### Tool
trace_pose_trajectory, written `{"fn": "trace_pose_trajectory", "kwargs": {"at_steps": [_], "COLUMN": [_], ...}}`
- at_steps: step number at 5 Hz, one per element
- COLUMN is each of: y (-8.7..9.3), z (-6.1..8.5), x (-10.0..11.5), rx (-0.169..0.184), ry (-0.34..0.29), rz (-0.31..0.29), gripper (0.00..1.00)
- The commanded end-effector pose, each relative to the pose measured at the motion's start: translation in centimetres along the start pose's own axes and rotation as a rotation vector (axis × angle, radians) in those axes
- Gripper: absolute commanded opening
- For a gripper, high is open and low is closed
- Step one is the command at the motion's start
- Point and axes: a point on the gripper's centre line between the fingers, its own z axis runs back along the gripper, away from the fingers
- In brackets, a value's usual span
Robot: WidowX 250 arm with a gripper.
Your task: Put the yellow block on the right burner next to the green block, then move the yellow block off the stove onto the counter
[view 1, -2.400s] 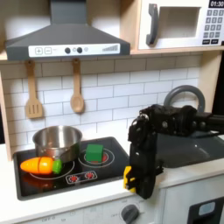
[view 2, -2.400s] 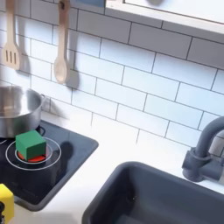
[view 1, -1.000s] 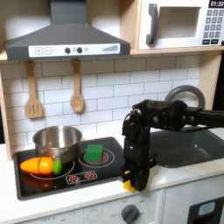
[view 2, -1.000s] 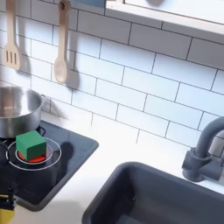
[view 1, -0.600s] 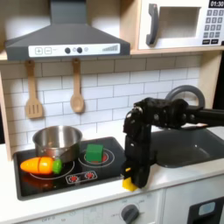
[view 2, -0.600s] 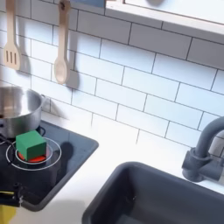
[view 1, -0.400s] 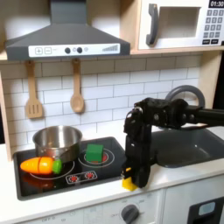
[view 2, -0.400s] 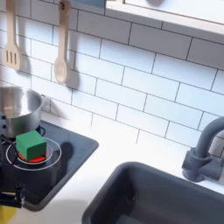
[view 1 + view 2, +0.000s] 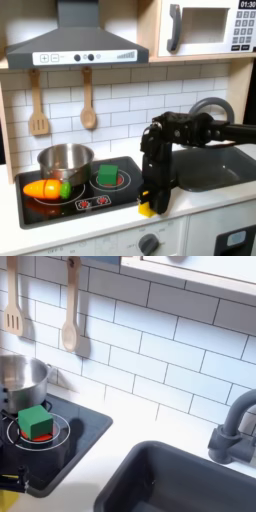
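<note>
**Yellow block down at the stove's front edge, burner step not done**

My end effector [image 9: 148, 207] pinched the yellow block [image 9: 146, 210] low by the stove [image 9: 95, 201] corner, beside the worktop [image 9: 200, 200]. Green block [image 9: 107, 174] sat alone on its burner. The second exterior view showed yellow [image 9: 8, 483] at the stove's front rim.

The stove [image 9: 60, 205] is glossy black, mirror-smooth. The pot [image 9: 65, 162] looks like polished metal. Two hanging utensils [image 9: 88, 110] appear wooden. The counter [image 9: 120, 436] is smooth white; the wall tiles [image 9: 160, 341] gleam.
</note>
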Motion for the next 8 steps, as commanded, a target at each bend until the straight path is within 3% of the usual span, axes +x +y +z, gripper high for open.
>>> {"fn": "trace_pose_trajectory", "kwargs": {"at_steps": [1,5,7,8], "y": [0.1,0.0,0.4,0.2], "z": [0.0,-0.1,1.2,1.6], "x": [0.6,0.5,-1.2,-1.8], "rx": [-0.002,0.001,0.006,0.004], "ry": [0.002,0.002,0.011,0.008], "rz": [0.004,0.006,0.009,-0.022], "gripper": [0.00,0.00,0.00,0.00]}}
